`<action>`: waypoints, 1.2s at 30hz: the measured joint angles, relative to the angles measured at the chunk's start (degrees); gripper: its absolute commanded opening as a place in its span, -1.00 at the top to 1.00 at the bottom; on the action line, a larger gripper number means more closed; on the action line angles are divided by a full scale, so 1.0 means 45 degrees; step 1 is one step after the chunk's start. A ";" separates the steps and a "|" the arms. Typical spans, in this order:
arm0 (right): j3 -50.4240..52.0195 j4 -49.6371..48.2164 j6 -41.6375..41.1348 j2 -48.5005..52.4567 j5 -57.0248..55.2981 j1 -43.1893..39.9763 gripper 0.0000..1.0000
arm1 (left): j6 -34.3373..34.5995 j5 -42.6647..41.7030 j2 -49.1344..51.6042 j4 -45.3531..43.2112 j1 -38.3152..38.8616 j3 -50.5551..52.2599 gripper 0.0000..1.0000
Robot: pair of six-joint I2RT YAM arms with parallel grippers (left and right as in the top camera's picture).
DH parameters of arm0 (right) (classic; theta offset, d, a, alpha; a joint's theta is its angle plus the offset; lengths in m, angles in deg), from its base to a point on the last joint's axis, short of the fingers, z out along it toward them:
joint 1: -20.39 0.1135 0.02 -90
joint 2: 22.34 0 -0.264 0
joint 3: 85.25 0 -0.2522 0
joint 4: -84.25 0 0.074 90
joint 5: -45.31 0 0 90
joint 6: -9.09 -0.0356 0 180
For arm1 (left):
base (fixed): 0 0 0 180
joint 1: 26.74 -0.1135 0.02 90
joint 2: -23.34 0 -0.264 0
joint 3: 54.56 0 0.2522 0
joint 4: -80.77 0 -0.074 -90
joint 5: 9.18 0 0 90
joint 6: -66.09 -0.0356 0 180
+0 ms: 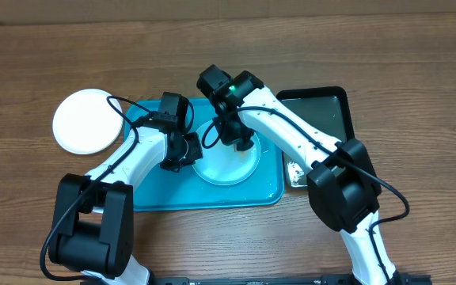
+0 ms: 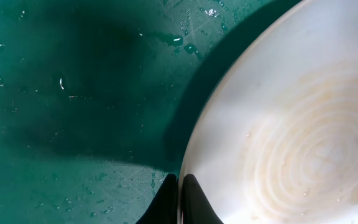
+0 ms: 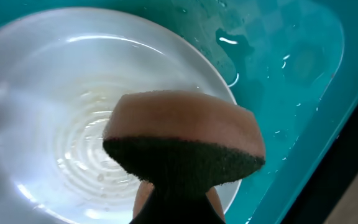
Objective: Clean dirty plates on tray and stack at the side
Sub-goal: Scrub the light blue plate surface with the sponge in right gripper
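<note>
Now left gripper (image 2: 179, 190) pinches the pale plate (image 2: 278, 93) at its rim; right gripper (image 3: 178, 200) clamps a sponge (image 3: 182, 134) above it

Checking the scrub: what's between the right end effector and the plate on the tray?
A sponge, gripped by the right end effector, over the plate; the right wrist view shows it.
</note>
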 measured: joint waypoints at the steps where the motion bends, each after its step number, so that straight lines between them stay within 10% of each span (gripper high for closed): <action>1: 0.0083 -0.0034 0.0005 0.0068 -0.0015 -0.0053 0.93 | 0.0000 0.0005 0.0000 0.0000 0.0000 0.0000 0.92; 36: 0.2084 -0.2676 0.0340 0.0287 0.1972 -0.1345 0.91 | 0.0000 -0.0141 0.0000 0.0000 0.0005 0.0000 0.92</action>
